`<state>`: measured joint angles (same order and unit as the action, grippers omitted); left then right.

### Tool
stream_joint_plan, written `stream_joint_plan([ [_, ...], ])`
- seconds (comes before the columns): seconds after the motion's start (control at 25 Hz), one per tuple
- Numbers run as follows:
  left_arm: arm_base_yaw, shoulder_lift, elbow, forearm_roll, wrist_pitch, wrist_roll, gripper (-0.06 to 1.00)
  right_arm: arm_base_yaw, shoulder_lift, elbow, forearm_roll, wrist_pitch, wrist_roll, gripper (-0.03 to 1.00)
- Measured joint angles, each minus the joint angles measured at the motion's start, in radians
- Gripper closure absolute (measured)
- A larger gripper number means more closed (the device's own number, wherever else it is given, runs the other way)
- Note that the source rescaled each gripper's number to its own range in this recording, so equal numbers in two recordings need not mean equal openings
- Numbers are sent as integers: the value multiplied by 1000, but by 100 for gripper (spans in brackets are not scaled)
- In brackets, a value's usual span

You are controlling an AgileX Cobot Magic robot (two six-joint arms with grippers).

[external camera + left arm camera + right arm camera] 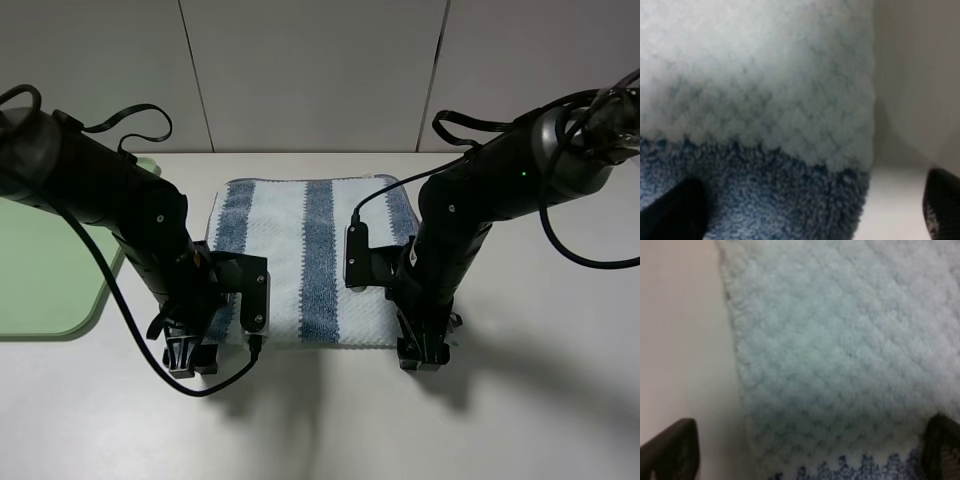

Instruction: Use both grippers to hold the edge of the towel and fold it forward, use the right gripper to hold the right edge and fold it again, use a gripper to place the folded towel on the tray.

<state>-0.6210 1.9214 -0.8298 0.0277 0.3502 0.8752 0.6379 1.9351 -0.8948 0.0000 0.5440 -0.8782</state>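
Note:
The towel [305,262], blue and whitish striped, lies flat on the white table. My left gripper [190,355] is down at its near left corner. In the left wrist view the left gripper [807,212] is open, with one fingertip over the blue stripe [765,200] and the other over bare table, so the jaws straddle the towel's near edge. My right gripper [422,352] is down at the near right corner. In the right wrist view the right gripper [807,450] is open and straddles the towel [840,355] edge the same way. The light-green tray [45,265] lies at the far left.
The white table [540,400] stretches to the front and right of the towel. A grey panelled wall [310,70] stands behind it. Black cables loop from both arms.

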Motion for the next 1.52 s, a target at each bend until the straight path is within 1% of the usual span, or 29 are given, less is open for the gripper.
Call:
stream_joint_plan([
  [0.12,0,2,0,-2,-6,0,23,0,0,0,0,-1,0,-3],
  [0.16,0,2,0,-3,-9,0,27,0,0,0,0,-1,0,-1],
  [0.2,0,3,0,-3,-12,0,31,0,0,0,0,-4,0,5],
  [0.36,0,3,0,-3,-22,0,46,0,0,0,0,-21,0,35],
  [0.4,0,4,0,-3,-24,0,49,0,0,0,0,-24,0,45],
  [0.52,0,5,0,-3,-31,0,60,0,0,0,0,-27,0,68],
  [0.56,0,5,0,-1,-35,0,65,0,0,0,0,-28,0,75],
  [0.64,0,5,0,5,-49,0,79,0,0,0,0,-28,0,92],
  [0.68,0,6,0,10,-56,0,87,0,0,0,0,-28,0,97],
  [0.72,0,6,0,13,-60,0,91,0,0,0,0,-28,0,97],
  [0.8,0,6,0,16,-61,0,94,0,0,0,0,-28,0,97],
  [1.04,0,6,0,16,-61,0,94,0,0,0,0,-25,0,97],
  [1.24,0,2,0,16,-43,0,94,0,-9,0,0,-3,0,97],
  [1.52,-35,-53,2,10,49,0,94,13,-59,0,7,63,8,97],
])
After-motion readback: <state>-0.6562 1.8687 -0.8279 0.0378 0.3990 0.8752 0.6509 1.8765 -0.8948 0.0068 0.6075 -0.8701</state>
